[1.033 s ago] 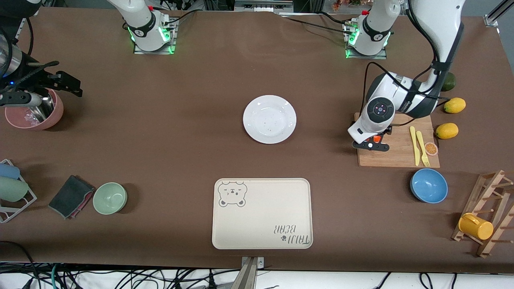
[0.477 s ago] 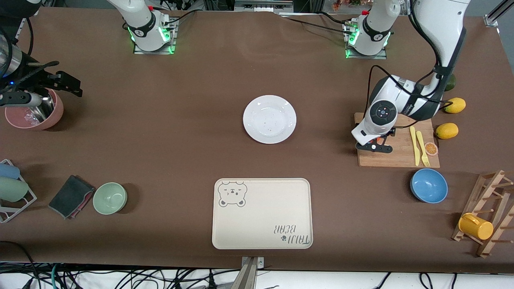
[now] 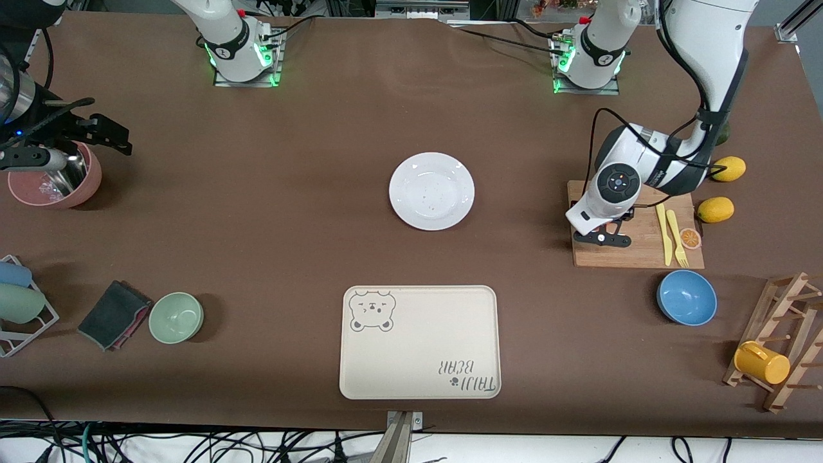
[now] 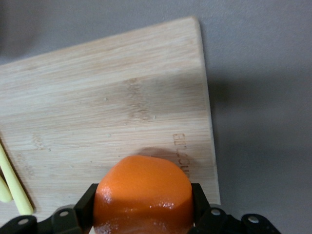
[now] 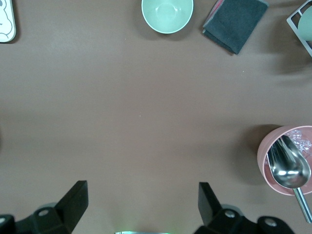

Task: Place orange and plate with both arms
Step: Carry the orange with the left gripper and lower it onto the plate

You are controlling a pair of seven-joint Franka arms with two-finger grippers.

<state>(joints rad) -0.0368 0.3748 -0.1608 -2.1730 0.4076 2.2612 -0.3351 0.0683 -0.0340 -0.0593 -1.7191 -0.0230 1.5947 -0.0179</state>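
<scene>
The orange point(image 4: 142, 195) is held between the fingers point(image 4: 84, 207) of my left gripper point(image 4: 142, 207), which is shut on it. It sits at or just above the wooden cutting board point(image 4: 112, 107). In the front view my left gripper point(image 3: 602, 235) is low over the board point(image 3: 636, 254), at its edge nearest the plate, and the wrist hides the orange. The white plate point(image 3: 431, 191) lies at the table's middle, empty. My right gripper point(image 5: 141, 202) is open and empty, waiting above the table beside a pink bowl point(image 5: 273, 165).
Yellow knife and fork point(image 3: 670, 233) and an orange-slice disc point(image 3: 690, 238) lie on the board. Two lemons point(image 3: 715, 209) and a blue bowl point(image 3: 687, 297) are nearby. The beige bear tray point(image 3: 419, 342) lies nearer the camera than the plate. A green bowl point(image 3: 176, 317) and a cloth point(image 3: 112, 315) sit near the right arm's end.
My left hand has gone lower over the board and shifted slightly toward the left arm's end. The orange showed under it before and is now hidden in the front view. The right arm has not moved.
</scene>
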